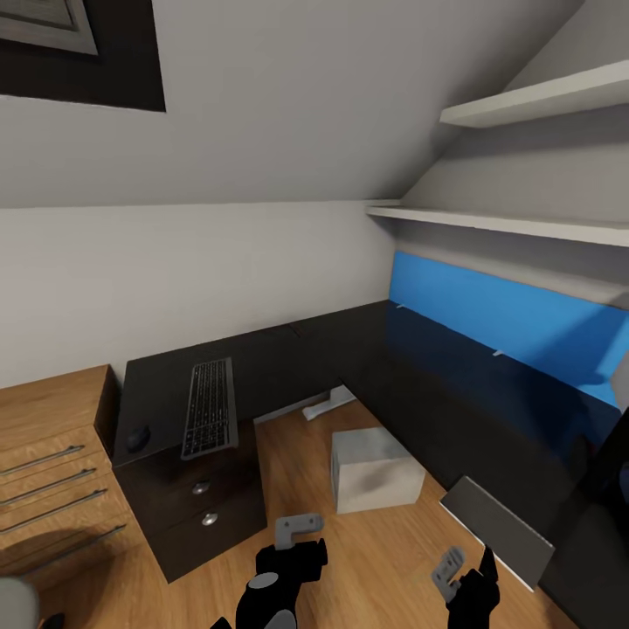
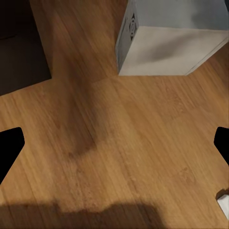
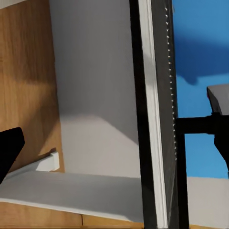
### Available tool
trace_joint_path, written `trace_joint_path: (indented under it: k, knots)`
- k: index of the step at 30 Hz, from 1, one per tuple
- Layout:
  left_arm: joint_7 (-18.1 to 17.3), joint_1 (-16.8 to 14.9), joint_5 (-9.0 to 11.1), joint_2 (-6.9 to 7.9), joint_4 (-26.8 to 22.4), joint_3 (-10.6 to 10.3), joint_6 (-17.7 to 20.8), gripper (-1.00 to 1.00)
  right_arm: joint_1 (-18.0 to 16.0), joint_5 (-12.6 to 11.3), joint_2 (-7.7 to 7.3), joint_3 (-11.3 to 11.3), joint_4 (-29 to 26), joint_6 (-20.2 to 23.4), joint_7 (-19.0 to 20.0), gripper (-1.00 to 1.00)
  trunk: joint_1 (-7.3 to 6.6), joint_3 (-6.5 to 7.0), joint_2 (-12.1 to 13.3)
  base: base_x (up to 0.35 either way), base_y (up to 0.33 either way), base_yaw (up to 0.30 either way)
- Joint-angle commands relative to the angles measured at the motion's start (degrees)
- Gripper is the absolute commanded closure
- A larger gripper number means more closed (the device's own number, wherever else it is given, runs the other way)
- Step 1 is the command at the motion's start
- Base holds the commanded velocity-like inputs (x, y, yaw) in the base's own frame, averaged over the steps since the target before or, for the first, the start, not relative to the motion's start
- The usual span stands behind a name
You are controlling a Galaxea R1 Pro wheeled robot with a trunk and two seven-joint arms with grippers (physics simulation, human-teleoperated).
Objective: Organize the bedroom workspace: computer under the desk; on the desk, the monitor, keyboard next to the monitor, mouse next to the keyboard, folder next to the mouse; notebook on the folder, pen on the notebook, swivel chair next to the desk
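Pale grey computer [image 2: 167, 43] on floor, beyond left fingers [image 2: 10, 148].

The head camera is looking forward and down from high up into the corner of the L-shaped desk [image 1: 367, 349], taking in the wooden floor [image 1: 297, 472] and the computer [image 1: 376, 472] standing on it. The left wrist camera is facing down at that floor from closer in, sharing the computer [image 2: 167, 43] with the head view. The right wrist camera is sitting very near the notebook [image 3: 152, 114], seeing it edge-on against the desk's blue back panel [image 3: 200, 47].
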Motion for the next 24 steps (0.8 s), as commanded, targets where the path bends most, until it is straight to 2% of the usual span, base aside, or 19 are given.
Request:
trace_joint_path:
  k: [1, 7, 24]
  knots:
    - [0.39, -0.06, 0.25, 0.01, -0.07, -0.07, 0.21, -1.0, -0.05, 0.15, -0.06, 0.19, 0.07, 0.48, -0.15, -1.0, 0.0, -0.06, -0.04, 0.0, 0.0, 0.0]
    - [0.39, -0.06, 0.25, 0.01, -0.07, -0.07, 0.21, -1.0, -0.05, 0.15, -1.0, 0.13, 0.28, 0.48, 0.2, -1.0, -1.1, 0.83, 1.96, 0.0, 0.0, 0.0]
    - [0.39, -0.06, 0.27, 0.01, -0.07, -0.12, 0.21, -1.0, -0.05, 0.15, -1.68, 0.04, 0.34, 0.48, 1.21, -1.0, -1.1, 0.83, 1.96, -0.002, 0.0, 0.0]
